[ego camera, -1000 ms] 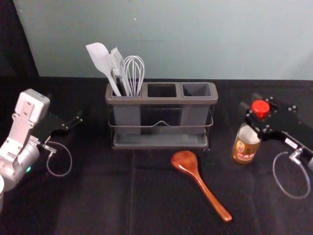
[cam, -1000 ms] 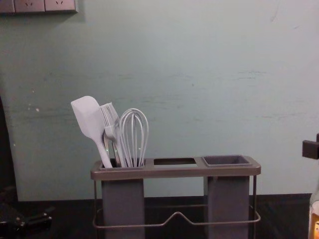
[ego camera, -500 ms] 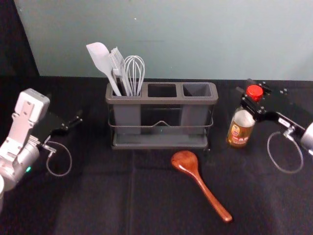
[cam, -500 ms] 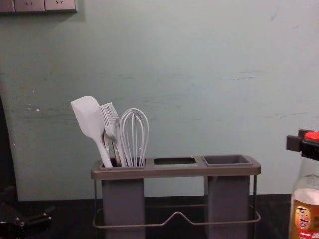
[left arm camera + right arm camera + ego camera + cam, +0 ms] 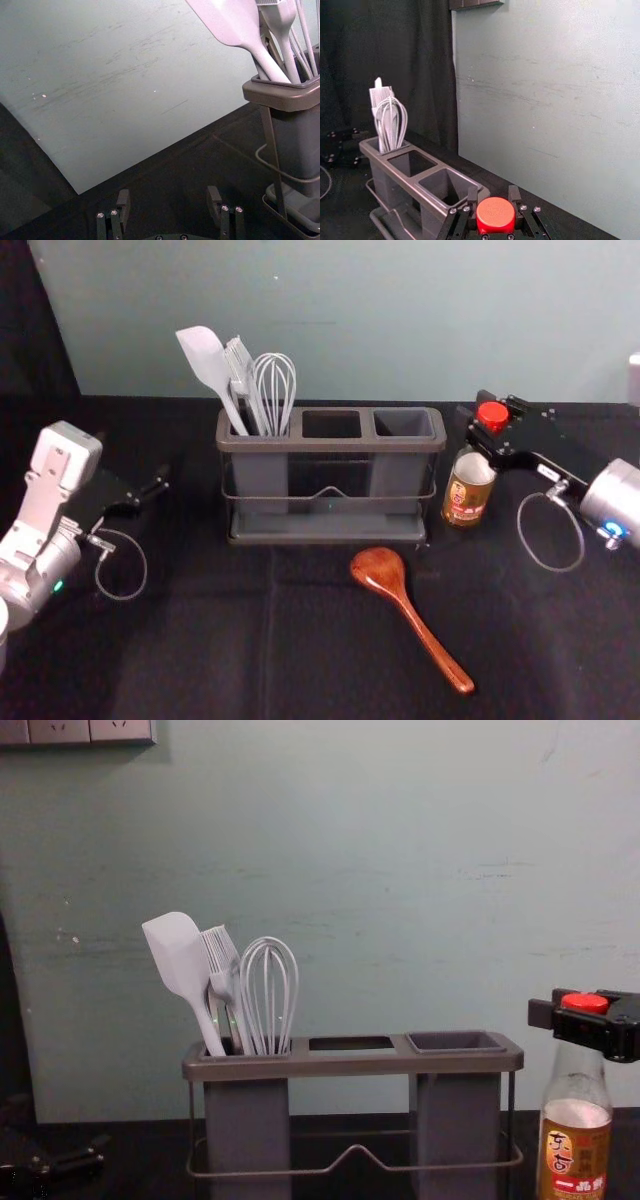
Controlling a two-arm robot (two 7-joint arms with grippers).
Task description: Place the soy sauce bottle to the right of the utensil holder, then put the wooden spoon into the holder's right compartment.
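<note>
Before the grey-green wall (image 5: 400, 320), the left gripper (image 5: 152, 490) hangs open left of the utensil holder (image 5: 330, 445), the wooden spoon (image 5: 379, 570) lies nearer, and the soy sauce bottle (image 5: 467, 492), top clasped by the right gripper (image 5: 476, 414), has shifted left toward the holder.

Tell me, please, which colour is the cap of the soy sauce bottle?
The cap is bright red; it shows best in the right wrist view.

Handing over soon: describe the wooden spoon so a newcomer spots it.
On the dark table, find the three-compartment utensil holder. In front of it lies the wooden spoon, glossy red-brown, bowl nearest the holder. Unlike the pale utensils standing inside, it lies flat outside.
</note>
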